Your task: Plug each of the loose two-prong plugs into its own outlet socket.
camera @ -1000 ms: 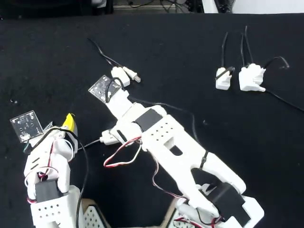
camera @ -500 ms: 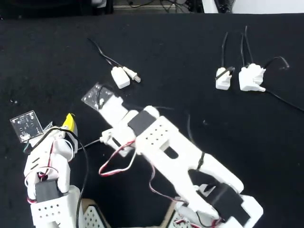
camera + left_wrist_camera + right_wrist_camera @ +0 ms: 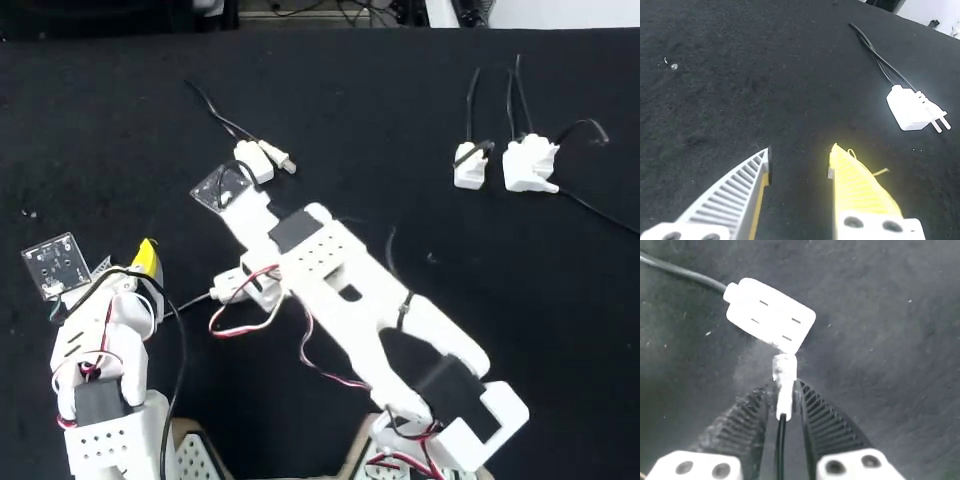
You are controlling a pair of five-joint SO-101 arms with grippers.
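The right jaws clench a plug (image 3: 784,372), its tip touching the outlet socket (image 3: 771,315) (left of centre); the left jaws stand released.

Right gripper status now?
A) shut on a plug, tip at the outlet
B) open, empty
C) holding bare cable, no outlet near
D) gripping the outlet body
A: in the right wrist view the right gripper pinches the plug, whose tip sits right at the edge of the outlet.
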